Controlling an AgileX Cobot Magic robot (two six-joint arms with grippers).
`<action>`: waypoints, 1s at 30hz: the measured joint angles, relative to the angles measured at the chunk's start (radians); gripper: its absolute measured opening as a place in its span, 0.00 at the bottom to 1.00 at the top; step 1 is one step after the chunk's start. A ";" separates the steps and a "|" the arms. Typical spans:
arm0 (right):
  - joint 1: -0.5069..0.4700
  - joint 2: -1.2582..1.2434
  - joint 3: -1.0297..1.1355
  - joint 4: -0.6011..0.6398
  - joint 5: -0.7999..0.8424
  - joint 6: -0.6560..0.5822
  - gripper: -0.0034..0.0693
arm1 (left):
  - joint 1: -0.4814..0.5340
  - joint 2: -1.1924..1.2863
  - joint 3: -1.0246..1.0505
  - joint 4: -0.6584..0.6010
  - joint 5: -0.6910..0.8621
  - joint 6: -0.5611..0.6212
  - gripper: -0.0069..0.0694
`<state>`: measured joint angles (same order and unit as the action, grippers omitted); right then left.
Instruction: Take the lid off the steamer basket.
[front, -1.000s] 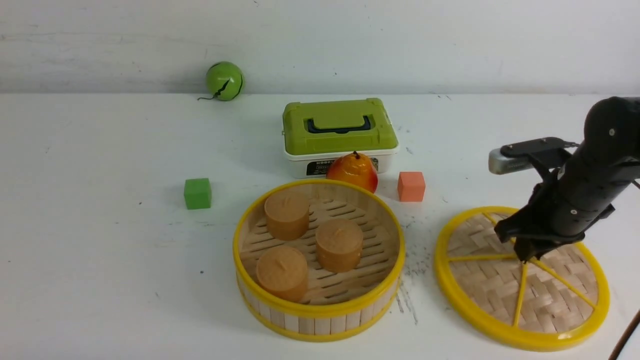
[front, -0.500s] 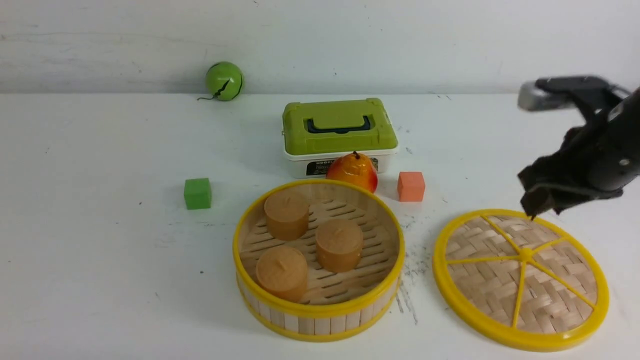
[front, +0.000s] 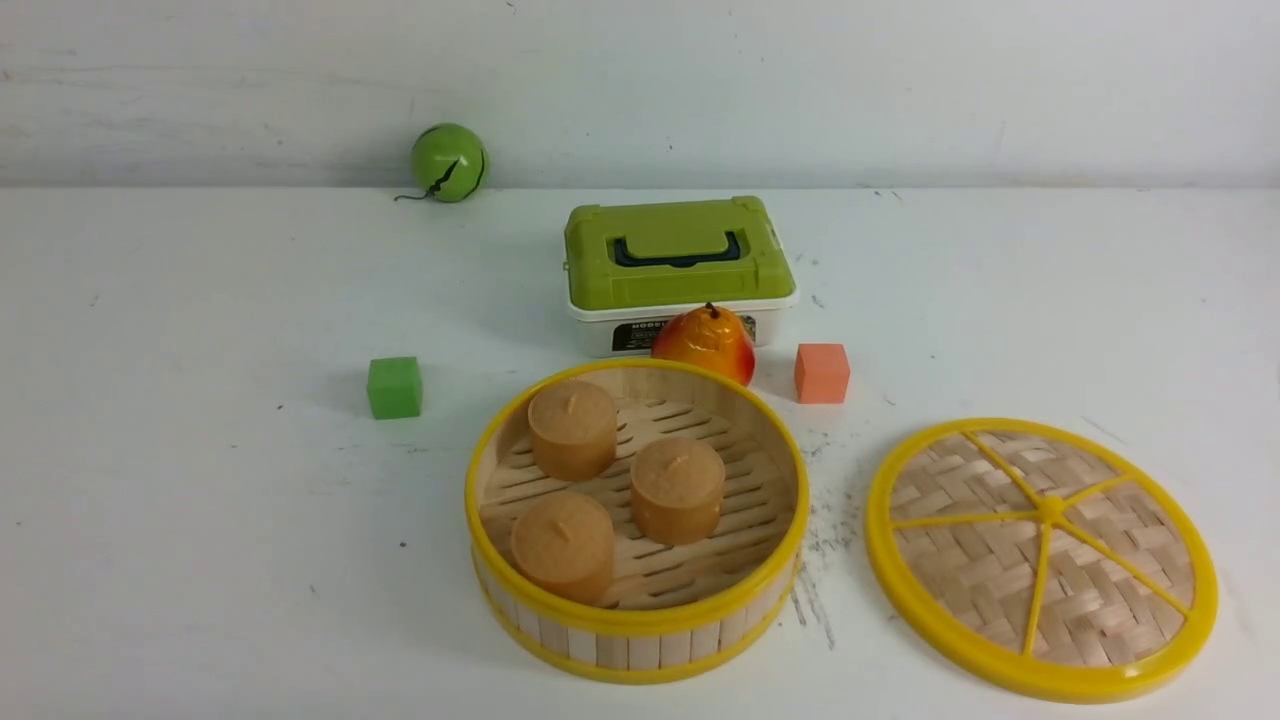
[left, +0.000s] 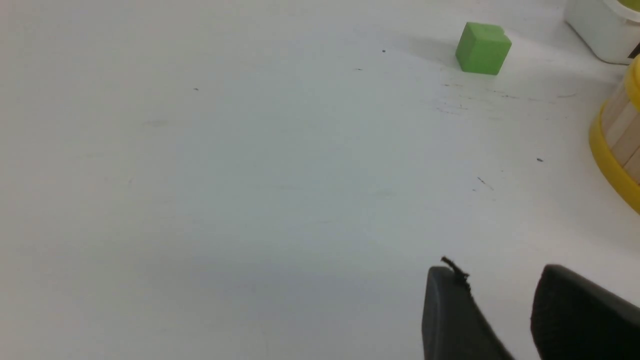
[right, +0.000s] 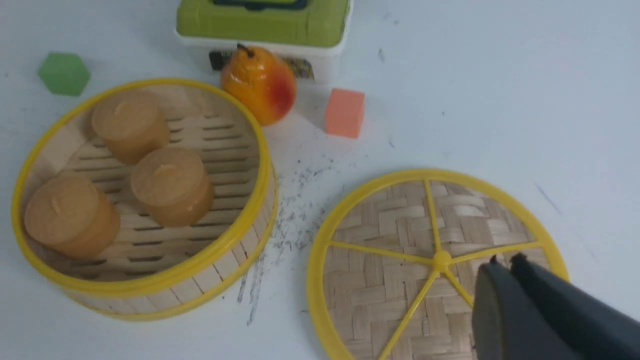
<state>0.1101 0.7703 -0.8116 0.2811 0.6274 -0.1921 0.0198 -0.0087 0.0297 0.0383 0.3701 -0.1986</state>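
Right end effector (right: 505, 260) is clenched: fingers pressed together, tips all but meeting, nothing between them. It hangs above the lid (right: 400, 240), with the tips lined up just beside the lid's centre hub and no contact with it.

The lid lies flat on the surface (front: 200, 450) with its weave and five yellow spokes showing. It is off the steamer basket (front: 640, 625) and just beside it, with a narrow strip of scuffed surface between the two rims.

From the right end effector, the basket sits past the lid's rim, toward the robot's left. It is open-topped, and three tan cylinders (front: 678, 488) stand upright on its slatted floor.

Left end effector (left: 497, 272) is released, with a clear gap between its fingers, bare surface showing through, and nothing held. It is low over empty surface, well apart from the lid. A green cube (left: 482, 48) sits far ahead of it. The basket's slat wall is nearer, off toward the robot's right.

Beyond the basket from the right end effector:
- A pear (front: 705, 342) sits right at the far rim; whether it touches I cannot tell.
- An orange cube (front: 822, 372) is near the pear, on the lid's side.
- A white box with a green top (front: 678, 265) stands behind the pear.
- A green ball (front: 448, 161) sits at the back by the wall, farthest from both end effectors.
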 joint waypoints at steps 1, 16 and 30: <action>0.000 -0.007 0.004 0.000 0.000 0.000 0.08 | 0.000 0.000 0.000 0.000 0.000 0.000 0.40; 0.000 -0.153 0.082 0.004 -0.098 0.000 0.10 | 0.000 0.000 0.000 0.000 0.000 0.000 0.40; 0.000 -0.160 0.105 0.015 -0.134 0.000 0.06 | 0.000 0.000 0.000 0.000 0.000 0.000 0.40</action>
<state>0.1101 0.6102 -0.7070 0.2962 0.4931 -0.1921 0.0198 -0.0087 0.0297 0.0383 0.3701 -0.1986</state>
